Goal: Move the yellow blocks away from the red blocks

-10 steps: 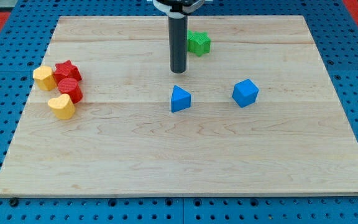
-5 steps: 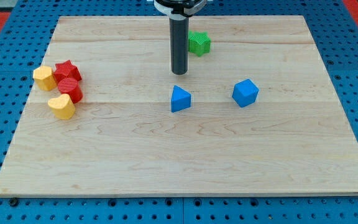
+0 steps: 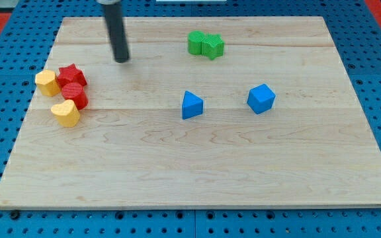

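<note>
At the view's left, a red star block [image 3: 72, 73] and a red round block [image 3: 75, 94] sit together. A yellow block [image 3: 46, 82] touches the red star on its left. A yellow heart-shaped block [image 3: 65, 113] touches the red round block from below. My tip [image 3: 122, 60] stands on the board to the upper right of this cluster, a short gap from the red star, touching no block.
Two green blocks [image 3: 206, 45] sit side by side near the view's top centre. A blue triangular block [image 3: 191, 105] and a blue cube-like block [image 3: 261, 98] lie mid-board. The wooden board [image 3: 197, 172] rests on a blue pegboard.
My tip has moved left from beside the green blocks to near the red and yellow cluster. The second green block now shows. No block has moved.
</note>
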Motion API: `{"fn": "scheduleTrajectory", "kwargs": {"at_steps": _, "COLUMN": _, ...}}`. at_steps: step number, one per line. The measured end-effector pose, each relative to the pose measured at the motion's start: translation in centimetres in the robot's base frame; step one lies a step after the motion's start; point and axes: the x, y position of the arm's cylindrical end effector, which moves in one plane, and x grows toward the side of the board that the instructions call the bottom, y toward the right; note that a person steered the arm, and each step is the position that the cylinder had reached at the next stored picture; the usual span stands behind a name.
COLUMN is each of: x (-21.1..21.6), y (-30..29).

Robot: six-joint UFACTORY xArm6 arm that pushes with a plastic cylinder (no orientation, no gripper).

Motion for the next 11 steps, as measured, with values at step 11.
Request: {"fn": "scheduleTrajectory", "kwargs": {"at_steps": 11, "x": 17.0, "y": -12.9}}
